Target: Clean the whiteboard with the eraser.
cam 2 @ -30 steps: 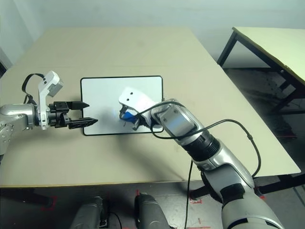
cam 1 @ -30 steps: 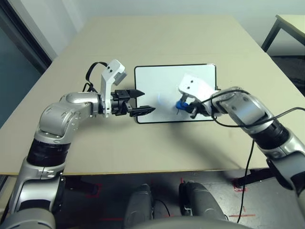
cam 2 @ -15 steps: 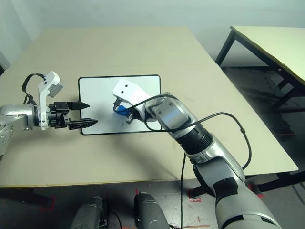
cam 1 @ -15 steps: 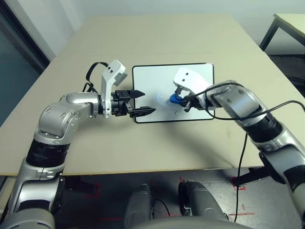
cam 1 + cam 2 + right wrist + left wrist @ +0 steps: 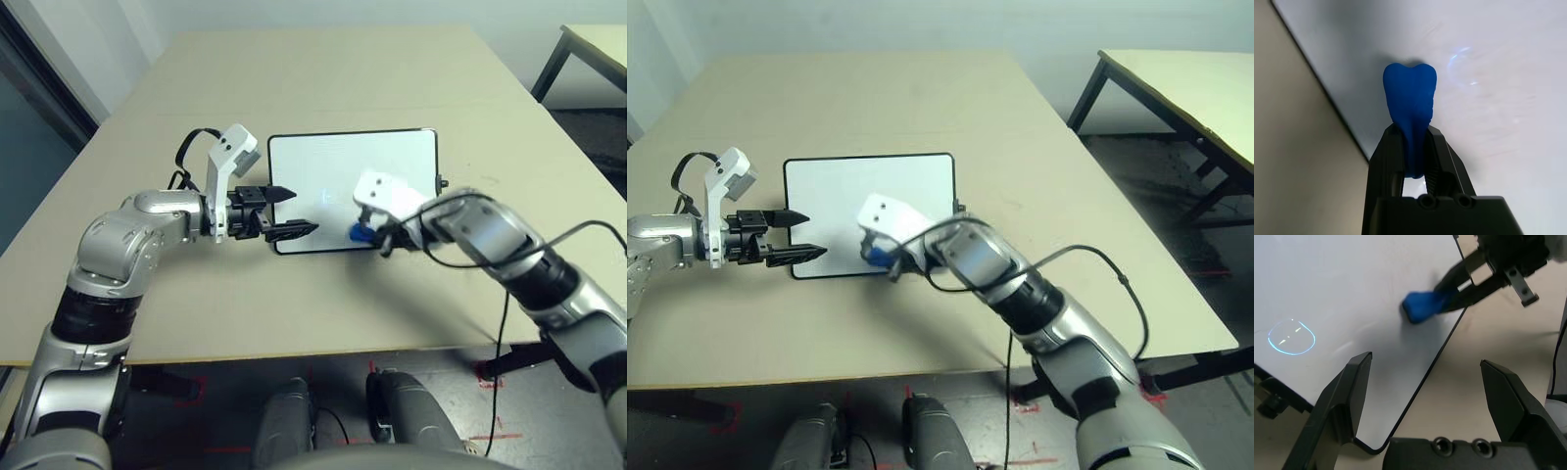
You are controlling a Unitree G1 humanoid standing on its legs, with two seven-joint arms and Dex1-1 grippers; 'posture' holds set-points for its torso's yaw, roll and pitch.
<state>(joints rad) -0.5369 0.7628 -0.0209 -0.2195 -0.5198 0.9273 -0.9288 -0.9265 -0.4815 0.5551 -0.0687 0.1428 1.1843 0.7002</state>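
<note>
- the whiteboard (image 5: 323, 162) lies flat on the counter (image 5: 225, 304), in front of the robot, with its long sides running from left to right.
- it has a thin black frame and rounded corners, and a small black knob (image 5: 443, 183) sticks out from its right short side.
- the eraser (image 5: 1410, 93) is bright blue and sits over the near part of the whiteboard, close to the near long edge and around the middle of its length; whether its underside is touching the surface, i cannot tell.
- the right gripper (image 5: 1413, 129) is pinching the eraser between its two black fingers, with the wider, notched end of the blue block poking out beyond the tips.
- the left gripper (image 5: 305, 210) has its fingers spread, with nothing between them; it is at the left short side of the whiteboard, tips pointing inward over the board.
- a glowing bluish ring of reflected light (image 5: 1291, 354) shows on the white surface, along with some faint pale streaks.
- a soft shadow falls on the board beside the eraser and across the counter on the near side.
- a black cable (image 5: 1097, 252) loops out from the right forearm.
- white brackets are mounted at both wrists, the left one (image 5: 225, 166) standing upright and the right one (image 5: 387, 194) tilted.
- another table (image 5: 1205, 88) stands apart, beyond the counter's right side.
</note>
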